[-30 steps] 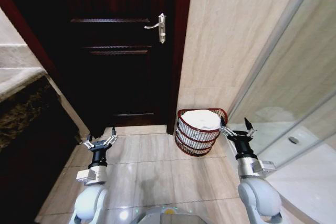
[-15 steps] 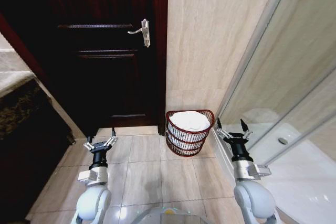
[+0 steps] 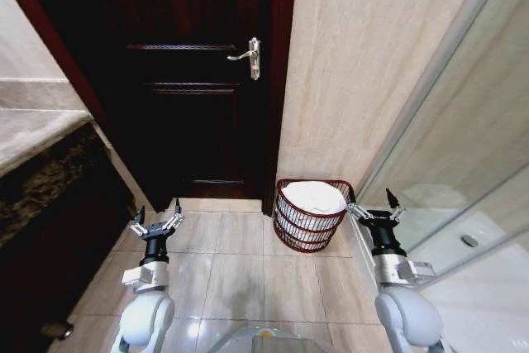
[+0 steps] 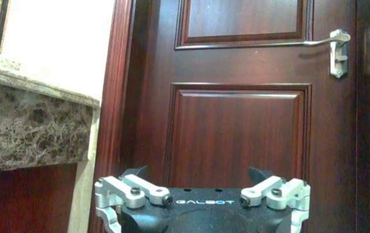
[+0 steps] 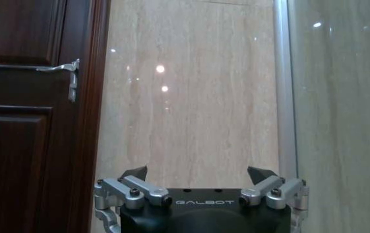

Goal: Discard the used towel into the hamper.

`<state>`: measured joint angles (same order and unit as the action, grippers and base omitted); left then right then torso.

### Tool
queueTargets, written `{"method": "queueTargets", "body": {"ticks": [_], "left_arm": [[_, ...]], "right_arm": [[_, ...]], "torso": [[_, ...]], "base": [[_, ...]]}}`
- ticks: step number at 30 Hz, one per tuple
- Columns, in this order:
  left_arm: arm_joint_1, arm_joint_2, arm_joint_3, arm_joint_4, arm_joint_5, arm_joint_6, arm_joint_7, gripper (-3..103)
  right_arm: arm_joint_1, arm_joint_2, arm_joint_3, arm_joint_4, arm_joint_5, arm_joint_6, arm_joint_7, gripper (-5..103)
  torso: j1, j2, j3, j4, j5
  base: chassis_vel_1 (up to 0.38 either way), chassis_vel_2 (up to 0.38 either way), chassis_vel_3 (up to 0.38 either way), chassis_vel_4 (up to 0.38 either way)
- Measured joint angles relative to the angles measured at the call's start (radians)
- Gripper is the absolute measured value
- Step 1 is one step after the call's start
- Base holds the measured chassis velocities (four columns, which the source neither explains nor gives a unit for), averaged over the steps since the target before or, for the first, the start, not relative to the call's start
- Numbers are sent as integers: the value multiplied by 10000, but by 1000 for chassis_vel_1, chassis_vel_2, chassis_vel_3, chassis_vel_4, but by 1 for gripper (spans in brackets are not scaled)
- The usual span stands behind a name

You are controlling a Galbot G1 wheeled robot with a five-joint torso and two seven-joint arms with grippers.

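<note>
- The hamper (image 3: pixel 312 214) stands on the floor against the wall by the door, ahead and toward my right side.
- Right pincer (image 3: pixel 374 208) is just beside its rim, clearly nearer; left pincer (image 3: pixel 156 222) is well apart.
- Both pincers spread wide, holding nothing.
- Count: one hamper, one white towel (image 3: pixel 316 197) lying inside it, two pincers.
- I judge the drop done.

A dark red-brown panelled door (image 3: pixel 194 80) with a silver lever handle (image 3: pixel 247 55) stands in the back wall. Beside it rises a glossy beige tiled wall (image 3: pixel 355 72) catching light spots. Beige floor tiles (image 3: pixel 240 279) lie below, a glass shower screen (image 3: pixel 471 171) at the right, a marble-edged counter (image 3: pixel 41 163) at the left.
</note>
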<state>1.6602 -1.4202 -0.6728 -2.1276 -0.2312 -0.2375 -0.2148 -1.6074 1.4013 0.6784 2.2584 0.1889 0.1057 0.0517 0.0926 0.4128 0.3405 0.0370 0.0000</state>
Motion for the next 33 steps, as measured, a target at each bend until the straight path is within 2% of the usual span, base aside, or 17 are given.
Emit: {"method": "queueTargets", "body": {"ticks": [15, 33], "left_arm": [[-82, -12, 24, -146, -34, 258, -70, 100], [-196, -2, 40, -57, 110, 158, -116, 100]], "right_arm": [[-107, -33, 240, -6, 125, 77, 8, 100], [-128, 45, 140, -7, 118, 139, 4, 100]], "torso": [[232, 591, 361, -1, 0], [488, 1233, 745, 0, -1]], "base": [[0, 0, 0, 0], [0, 0, 0, 0]]}}
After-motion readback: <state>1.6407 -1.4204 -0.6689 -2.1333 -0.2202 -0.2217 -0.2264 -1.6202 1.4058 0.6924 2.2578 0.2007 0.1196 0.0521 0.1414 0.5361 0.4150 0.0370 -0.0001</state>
